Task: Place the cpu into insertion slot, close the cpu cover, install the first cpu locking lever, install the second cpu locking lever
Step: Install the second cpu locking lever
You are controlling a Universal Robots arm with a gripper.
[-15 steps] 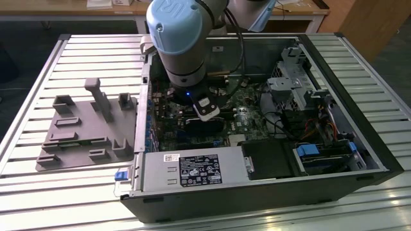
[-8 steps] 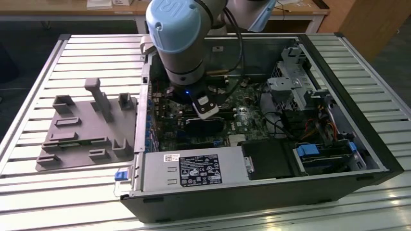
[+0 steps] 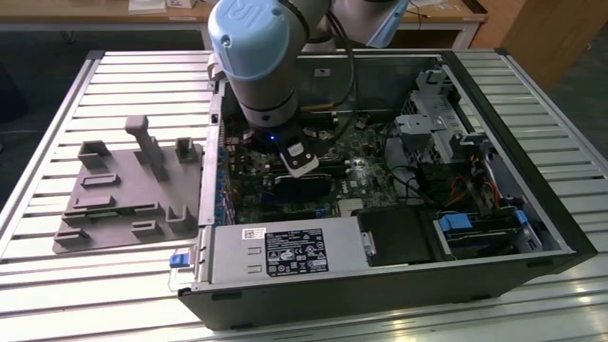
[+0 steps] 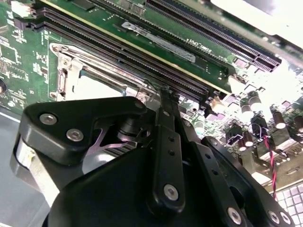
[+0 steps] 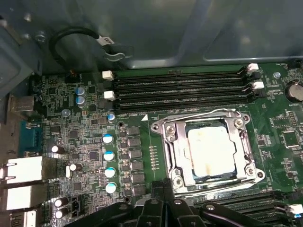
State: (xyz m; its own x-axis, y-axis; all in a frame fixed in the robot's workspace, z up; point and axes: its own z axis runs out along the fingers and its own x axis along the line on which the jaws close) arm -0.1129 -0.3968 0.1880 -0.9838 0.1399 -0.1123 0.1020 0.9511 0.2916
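One cpu (image 5: 211, 152) under closed cpu cover (image 5: 180, 156).

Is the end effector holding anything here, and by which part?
Cannot be told. The end effector sits at the edge of the cpu cover, closed over the cpu, but its tips' contact is hidden.
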